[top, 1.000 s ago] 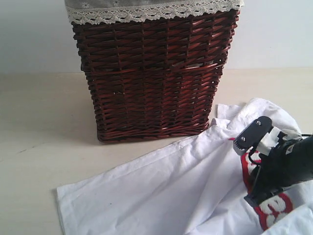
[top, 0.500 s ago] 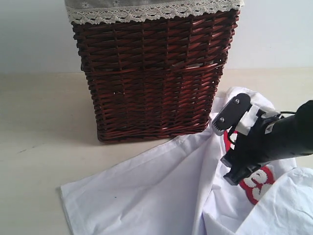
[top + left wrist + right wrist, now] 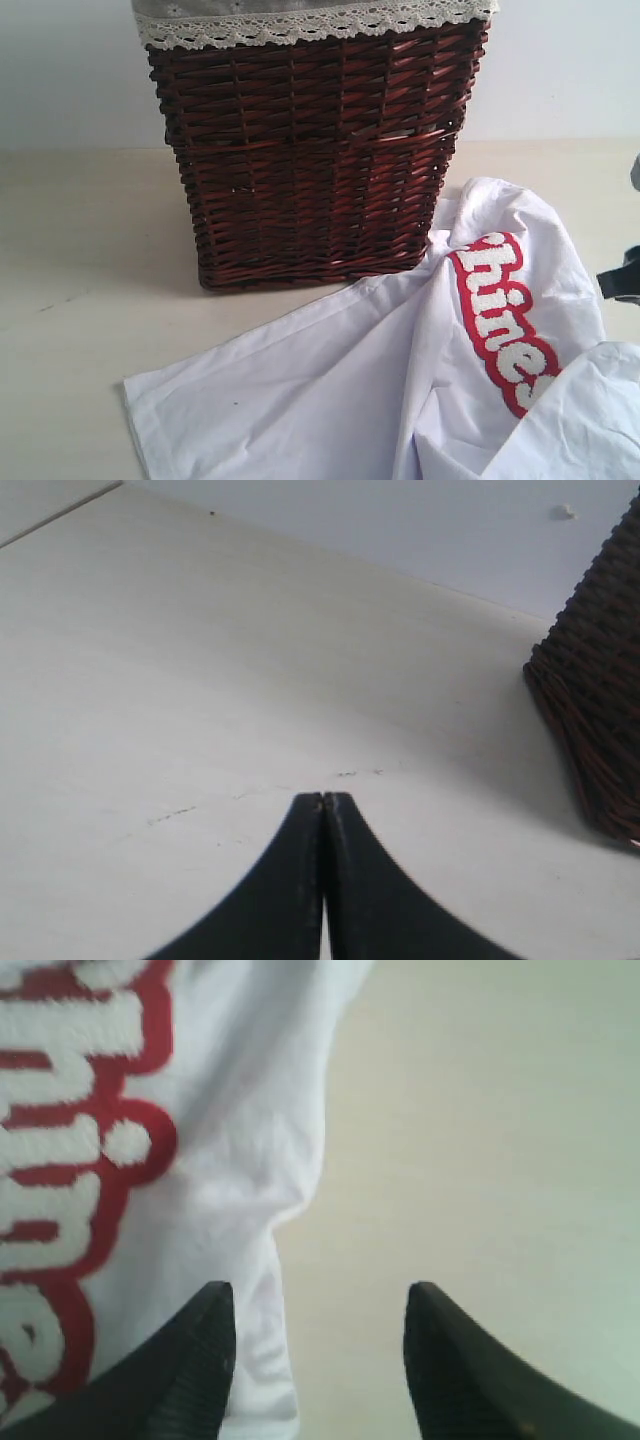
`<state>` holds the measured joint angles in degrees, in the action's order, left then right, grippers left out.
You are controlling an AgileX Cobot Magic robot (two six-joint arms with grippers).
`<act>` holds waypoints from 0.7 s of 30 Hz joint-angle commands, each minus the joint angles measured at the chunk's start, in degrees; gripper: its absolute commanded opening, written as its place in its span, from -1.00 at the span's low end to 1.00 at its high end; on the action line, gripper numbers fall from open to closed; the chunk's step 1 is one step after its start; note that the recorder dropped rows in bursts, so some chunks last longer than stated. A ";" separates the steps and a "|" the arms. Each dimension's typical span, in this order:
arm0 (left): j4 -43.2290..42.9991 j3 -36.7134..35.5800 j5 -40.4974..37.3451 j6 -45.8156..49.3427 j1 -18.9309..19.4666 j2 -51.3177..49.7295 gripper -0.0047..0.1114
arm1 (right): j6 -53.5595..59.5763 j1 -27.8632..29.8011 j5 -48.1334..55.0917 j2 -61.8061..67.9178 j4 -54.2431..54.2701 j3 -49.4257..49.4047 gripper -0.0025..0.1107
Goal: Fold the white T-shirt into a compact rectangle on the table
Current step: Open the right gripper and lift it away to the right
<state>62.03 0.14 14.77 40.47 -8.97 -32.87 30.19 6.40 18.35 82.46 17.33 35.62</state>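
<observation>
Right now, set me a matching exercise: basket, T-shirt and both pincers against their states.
Column A:
1 basket
2 T-shirt
3 left pincer
4 right pincer

Column B:
a open, at the shirt's edge
b upright, dark wicker
c shut, above bare table
d rumpled, red band showing

Pairs: 1-b; 2-d; 3-c; 4-a

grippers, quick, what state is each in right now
Left gripper: closed, holding nothing, above the table.
Right gripper: open, holding nothing, at the edge of the white T-shirt.
</observation>
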 commanded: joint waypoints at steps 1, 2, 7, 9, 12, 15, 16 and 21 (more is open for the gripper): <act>0.10 -0.14 0.19 -0.22 -0.32 -0.21 -0.92 | 7.57 1.63 1.77 5.53 0.96 -0.46 -0.19; 0.10 -0.14 0.19 -0.22 -0.32 -0.21 -0.92 | 9.09 1.63 1.50 6.28 2.22 -0.46 -0.22; 0.10 -0.14 0.19 -0.22 -0.32 -0.21 -0.92 | 10.47 1.63 1.33 8.30 4.18 -0.46 -0.48; 0.10 -0.14 0.19 -0.22 -0.32 -0.21 -0.92 | 11.74 1.63 0.94 8.62 7.34 -0.46 -0.60; 0.10 -0.14 0.19 -0.22 -0.32 -0.21 -0.92 | 25.82 1.63 0.40 8.78 24.54 -0.46 -0.82; 0.10 -0.14 0.19 -0.22 -0.32 -0.21 -0.92 | 47.40 1.63 7.36 8.94 46.63 -0.46 -0.96; 0.10 -0.14 0.19 -0.22 -0.32 -0.21 -0.92 | 52.85 1.63 12.05 8.97 52.44 -0.46 -0.96; 0.10 -0.14 0.19 -0.22 -0.32 -0.21 -0.92 | 60.73 0.91 17.46 8.55 60.74 -0.46 -0.96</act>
<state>62.03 0.14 14.77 40.47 -8.97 -32.87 86.70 7.53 35.89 91.64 73.51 35.48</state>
